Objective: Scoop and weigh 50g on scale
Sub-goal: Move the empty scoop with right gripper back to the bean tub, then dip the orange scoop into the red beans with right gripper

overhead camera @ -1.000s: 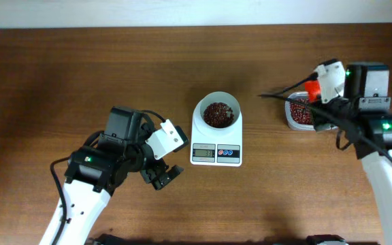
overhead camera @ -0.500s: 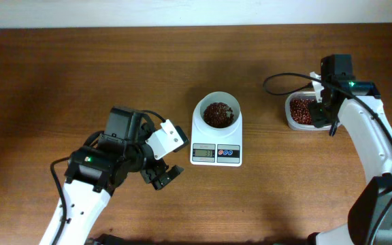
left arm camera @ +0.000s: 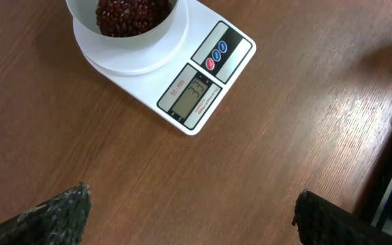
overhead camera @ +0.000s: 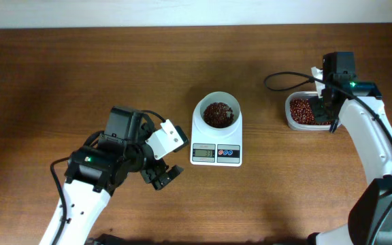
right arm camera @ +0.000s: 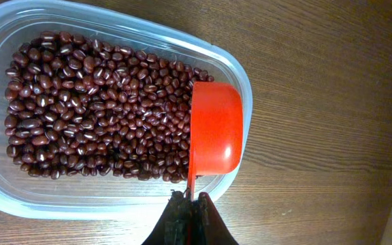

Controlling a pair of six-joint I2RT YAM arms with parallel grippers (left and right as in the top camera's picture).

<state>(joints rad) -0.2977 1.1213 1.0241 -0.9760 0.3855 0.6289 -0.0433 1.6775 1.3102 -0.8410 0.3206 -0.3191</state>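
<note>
Closest, the right hand [right arm camera: 189, 212] is clenched on the red scoop [right arm camera: 216, 129], held above the beans [right arm camera: 94, 109] in the tub [right arm camera: 46, 204]; a small, level dip seems wise, since the scale [overhead camera: 216, 148] at the tub's 9 o'clock already holds beans. Beyond, the left hand [overhead camera: 163, 177] hangs released.

One scale [overhead camera: 216, 154], one tub [right arm camera: 39, 197], one red scoop [right arm camera: 216, 128], two bean heaps [overhead camera: 218, 113] (grains uncountable).

In the left wrist view, the top edge cuts the bowl [left arm camera: 87, 30] of the scale [left arm camera: 203, 68] at 11 o'clock. The digits on its display [left arm camera: 194, 95] are too small to read. In the right wrist view, the tub [right arm camera: 114, 201] is cut at 9 o'clock, and the right gripper [right arm camera: 189, 221] hides the handle of the scoop [right arm camera: 216, 129] at 6 o'clock.
</note>
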